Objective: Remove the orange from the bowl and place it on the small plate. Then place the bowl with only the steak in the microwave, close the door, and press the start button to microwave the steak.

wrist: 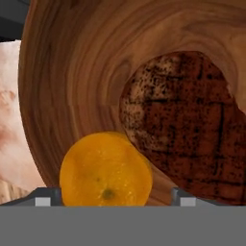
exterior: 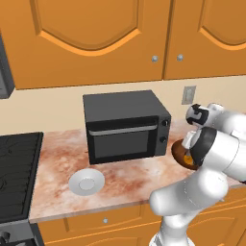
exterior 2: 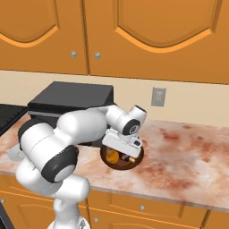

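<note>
The dark-brown wooden bowl [wrist: 86, 72] sits on the counter right of the black toaster oven, also seen as the bowl [exterior 2: 123, 166] and bowl [exterior: 178, 153]. Inside it lie the orange [wrist: 105, 170] and, beside it, the reddish-brown steak [wrist: 187, 134]. My gripper [wrist: 114, 201] reaches down into the bowl. It is open, one fingertip on each side of the orange [exterior 2: 112, 155] with a small gap on the right side only. The small plate [exterior: 86, 182] lies bare on the counter in front of the toaster oven. A grey edge [exterior: 5, 72] shows above the stove; I cannot tell if it is the microwave.
The black toaster oven [exterior: 125, 127] stands against the wall, just left of the bowl. A black stove [exterior: 17, 173] borders the counter on the left. Orange wall cabinets [exterior: 96, 38] hang overhead. The marbled counter [exterior 2: 188, 152] runs on to the right of the bowl.
</note>
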Controlling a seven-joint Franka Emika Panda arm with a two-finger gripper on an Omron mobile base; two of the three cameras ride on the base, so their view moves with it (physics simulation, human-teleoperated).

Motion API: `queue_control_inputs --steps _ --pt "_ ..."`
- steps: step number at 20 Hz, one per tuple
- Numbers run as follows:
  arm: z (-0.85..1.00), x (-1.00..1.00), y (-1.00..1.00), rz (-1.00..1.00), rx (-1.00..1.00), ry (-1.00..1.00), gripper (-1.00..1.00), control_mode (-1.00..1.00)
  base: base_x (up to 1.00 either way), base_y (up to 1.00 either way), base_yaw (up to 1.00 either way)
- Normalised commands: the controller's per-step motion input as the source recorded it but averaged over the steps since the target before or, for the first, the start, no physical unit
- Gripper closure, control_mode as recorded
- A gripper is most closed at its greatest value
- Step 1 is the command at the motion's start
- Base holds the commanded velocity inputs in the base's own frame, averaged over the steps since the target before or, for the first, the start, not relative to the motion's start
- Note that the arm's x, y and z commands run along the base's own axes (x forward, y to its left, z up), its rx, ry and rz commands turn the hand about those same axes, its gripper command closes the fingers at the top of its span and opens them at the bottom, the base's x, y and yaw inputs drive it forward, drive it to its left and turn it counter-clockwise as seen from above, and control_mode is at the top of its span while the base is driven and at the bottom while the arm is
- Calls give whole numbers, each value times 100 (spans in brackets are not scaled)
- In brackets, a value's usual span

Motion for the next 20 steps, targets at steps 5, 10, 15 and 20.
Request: queue_control_inputs --steps 5,10,15,20 --pt "-6 -10 12 0 0 -3 -100 -100 0 0 0" --pt "0 -1 21 0 0 -4 -100 -100 0 0 0" --pt "-6 0 5 0 0 -3 -100 -100 0 0 0" --pt "5 -1 22 0 0 0 -100 -100 0 0 0"
